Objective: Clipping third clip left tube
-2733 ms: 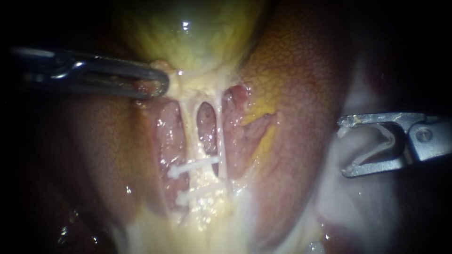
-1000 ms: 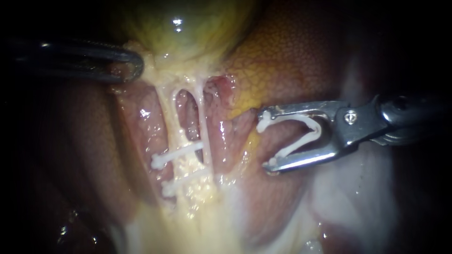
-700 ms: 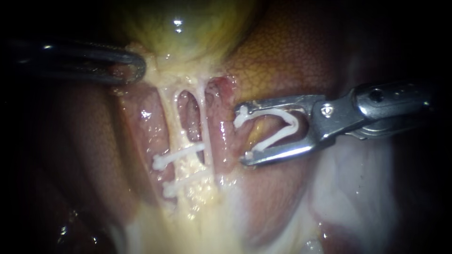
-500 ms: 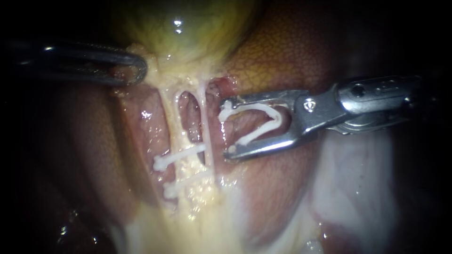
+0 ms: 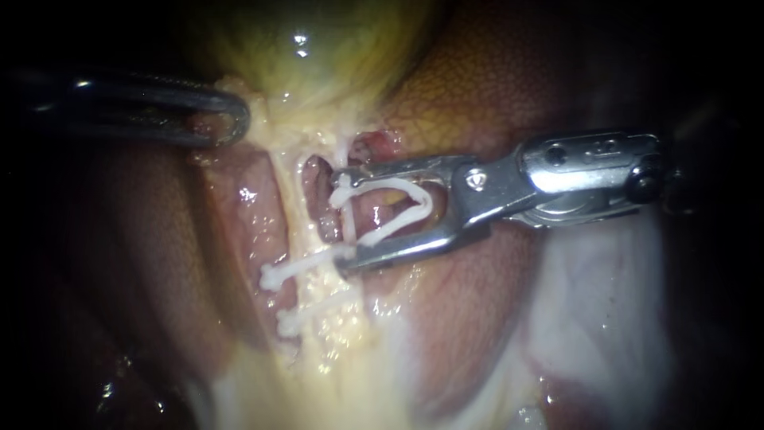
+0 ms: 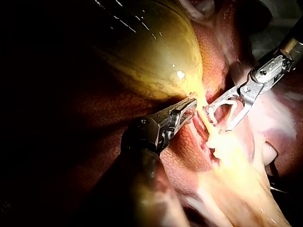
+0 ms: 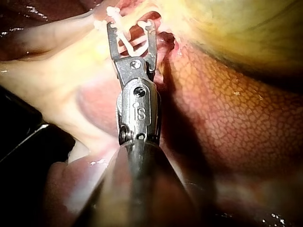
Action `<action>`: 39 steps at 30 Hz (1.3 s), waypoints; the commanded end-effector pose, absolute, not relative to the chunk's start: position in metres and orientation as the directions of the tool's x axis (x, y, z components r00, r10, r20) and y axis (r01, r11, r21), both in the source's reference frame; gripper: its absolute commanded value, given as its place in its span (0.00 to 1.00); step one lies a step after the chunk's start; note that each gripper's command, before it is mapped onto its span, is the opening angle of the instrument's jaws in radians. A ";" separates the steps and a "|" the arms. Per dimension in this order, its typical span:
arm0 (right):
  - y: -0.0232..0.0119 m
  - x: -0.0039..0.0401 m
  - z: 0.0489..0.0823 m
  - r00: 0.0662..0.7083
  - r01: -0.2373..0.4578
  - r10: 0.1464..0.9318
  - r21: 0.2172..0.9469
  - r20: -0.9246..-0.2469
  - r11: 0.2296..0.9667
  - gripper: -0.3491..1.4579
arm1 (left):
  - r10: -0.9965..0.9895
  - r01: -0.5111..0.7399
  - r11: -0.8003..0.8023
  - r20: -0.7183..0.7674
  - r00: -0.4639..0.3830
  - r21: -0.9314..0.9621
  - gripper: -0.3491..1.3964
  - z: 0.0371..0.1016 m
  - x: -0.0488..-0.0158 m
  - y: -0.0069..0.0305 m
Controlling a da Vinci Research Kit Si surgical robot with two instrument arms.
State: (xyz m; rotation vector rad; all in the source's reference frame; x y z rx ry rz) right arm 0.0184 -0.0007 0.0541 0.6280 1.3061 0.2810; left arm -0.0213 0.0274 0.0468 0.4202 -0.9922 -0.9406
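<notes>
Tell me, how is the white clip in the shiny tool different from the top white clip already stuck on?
The held clip is open like a V; the placed clip is shut flat and straight. The held clip sits in the jaws of the right instrument; the placed clip sits clamped on the tissue. Both are thin and white.

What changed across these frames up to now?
The right instrument, its jaws carrying a spread white clip, travelled leftward from the view's right edge across the liver until its tips reached the right tube. Nothing was closed or released. The left instrument stayed at the neck of the gallbladder; the two set clips are unchanged.
</notes>
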 end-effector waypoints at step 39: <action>0.0007 0.0243 0.0567 0.056 0.362 0.705 0.672 -0.707 0.646 0.43 | -0.827 0.475 0.553 0.520 0.214 0.685 0.00 0.0468 -0.0216 0.0273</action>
